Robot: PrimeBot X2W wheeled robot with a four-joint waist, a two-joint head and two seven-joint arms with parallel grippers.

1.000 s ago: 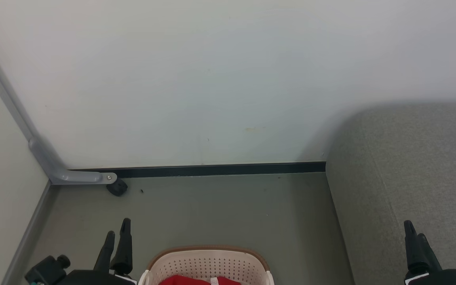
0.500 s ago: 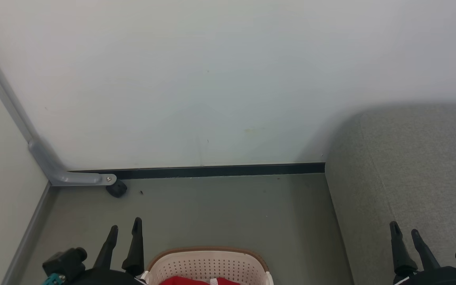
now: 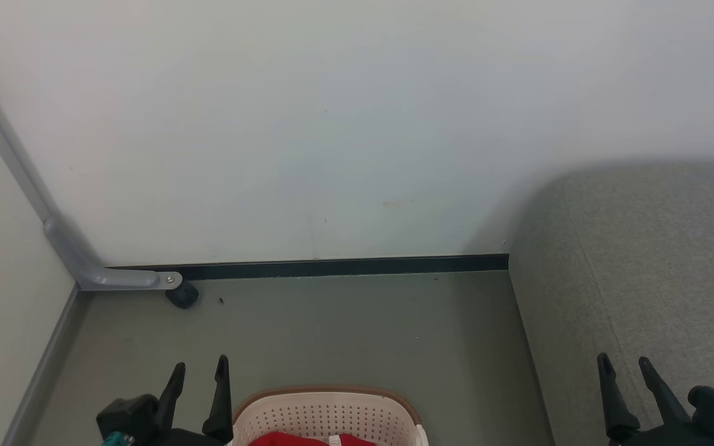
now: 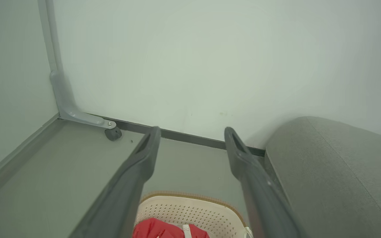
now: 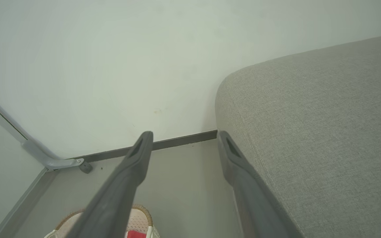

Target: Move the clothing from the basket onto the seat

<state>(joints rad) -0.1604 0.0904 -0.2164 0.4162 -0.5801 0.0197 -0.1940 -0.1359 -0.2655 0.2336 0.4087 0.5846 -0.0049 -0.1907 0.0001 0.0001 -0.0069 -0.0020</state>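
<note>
A: What is made out in the head view?

B: The basket (image 3: 326, 414) is seen at the bottom edge, set on the floor (image 3: 332, 328), with the red clothing (image 3: 295, 440) lying inside it. The seat (image 3: 642, 260) is found to the right, and no garment is seen on the part in view. The left gripper (image 3: 201, 362) is held just beside the basket's left side, fingers spread, nothing between them. The right gripper (image 3: 623, 358) is placed at the seat's near edge, likewise parted and empty.

A: And the left wrist view?

B: The left gripper (image 4: 192, 129) is shown wide apart and aimed toward the wall (image 4: 190, 66). The basket (image 4: 190, 211) and clothing (image 4: 157, 229) are caught low down between the fingers. No contact with the cloth is seen.

A: The right wrist view?

B: The right gripper (image 5: 184, 133) is parted too, with bare floor framed between its fingers and the seat (image 5: 309, 115) alongside. A corner of the basket (image 5: 137, 216) is glimpsed at the bottom.

A: Which step is judged to be in hand?

B: The start: the reach for a first garment is not yet made. The left gripper would need to be tipped down, brought over the rim, lowered onto a raised fold and closed. A deep pinch is called for, since soft cloth is easily dropped. The garment must be lifted clear of the rim before it is carried right to the seat.
</note>
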